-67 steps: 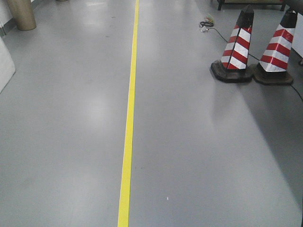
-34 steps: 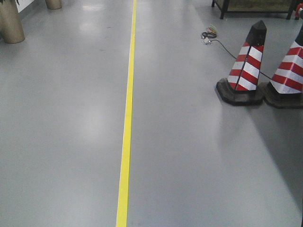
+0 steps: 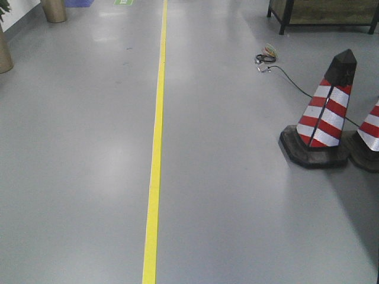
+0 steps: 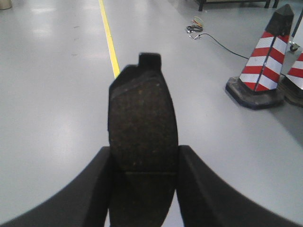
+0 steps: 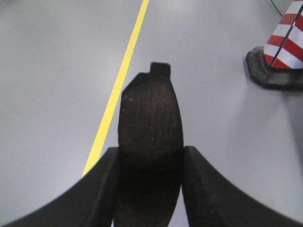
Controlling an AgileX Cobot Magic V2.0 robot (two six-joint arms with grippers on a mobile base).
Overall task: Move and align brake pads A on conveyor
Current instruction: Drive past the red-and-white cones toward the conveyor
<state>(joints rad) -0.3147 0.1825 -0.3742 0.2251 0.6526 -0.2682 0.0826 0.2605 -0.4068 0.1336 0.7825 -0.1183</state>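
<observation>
Far left on the grey polished floor (image 3: pixel 77 177): a beige cylindrical post (image 3: pixel 54 9), cut off by the top edge and pushed farther down and left than a second ago. Right of it, a yellow floor line (image 3: pixel 155 148) running from near to far, holding its place throughout. Farther right, a loose black cable (image 3: pixel 266 59), then a red-and-white striped traffic cone (image 3: pixel 324 115) with a second striped cone (image 3: pixel 370 133) touching its base, both slid right and lower within the second; at top right, a dark-framed wooden stand (image 3: pixel 320 12) showing more of its legs. Reads as the base rolling forward along the line: transit, not placement.

Left wrist view: left claw (image 4: pixel 144 151) clamped on a dark-grey, slightly curved brake pad (image 4: pixel 142 127), gripped by its long edges near the groove, tabbed end pointing far, held above the floor. Right wrist view: right claw (image 5: pixel 149 156) clamped the same way on a second dark-grey brake pad (image 5: pixel 150 123), yellow line passing beneath on the left.

No conveyor in any view, so no telling how far off or on which side. Both pads carried, neither placed nor aligned yet. Near ends of both pads lost in shadow between the claw fingers; right-hand cone cropped by the frame; depth of grip hard to judge.
</observation>
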